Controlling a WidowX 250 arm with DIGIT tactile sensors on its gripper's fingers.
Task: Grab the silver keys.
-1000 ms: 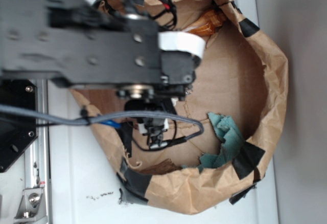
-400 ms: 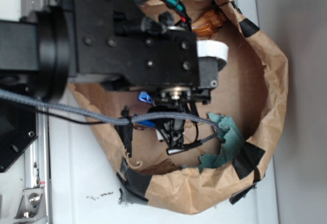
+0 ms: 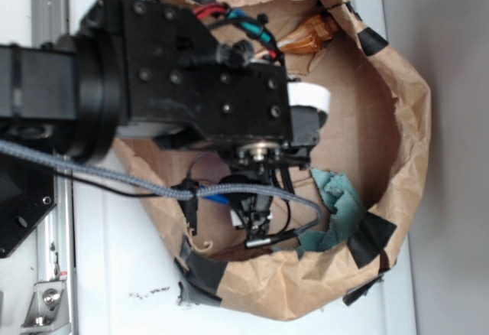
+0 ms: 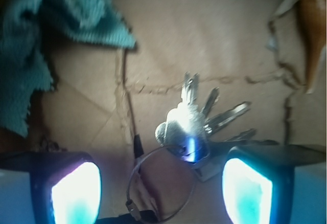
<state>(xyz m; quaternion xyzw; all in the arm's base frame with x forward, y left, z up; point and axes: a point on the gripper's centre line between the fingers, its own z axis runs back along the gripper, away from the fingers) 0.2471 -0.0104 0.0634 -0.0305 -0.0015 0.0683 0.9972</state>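
Observation:
The silver keys (image 4: 191, 124) lie fanned on the brown paper floor, their thin wire ring (image 4: 161, 185) reaching toward me. My gripper (image 4: 161, 191) is open, low over the floor. Its two glowing fingertips (image 4: 76, 193) stand on either side of the ring, and the key heads sit just ahead of the right pad. In the exterior view the arm hides the keys; the gripper (image 3: 256, 220) hangs inside the paper bag (image 3: 397, 121).
A teal cloth (image 4: 46, 40) lies crumpled at the upper left, also seen in the exterior view (image 3: 340, 205). An orange-brown pointed shell (image 4: 312, 29) lies at the far right. The paper bag's rolled walls ring the work area, with black tape patches (image 3: 370, 235).
The arm has moved to the right and lower into the bag, bringing the gripper down toward the floor near the teal cloth.

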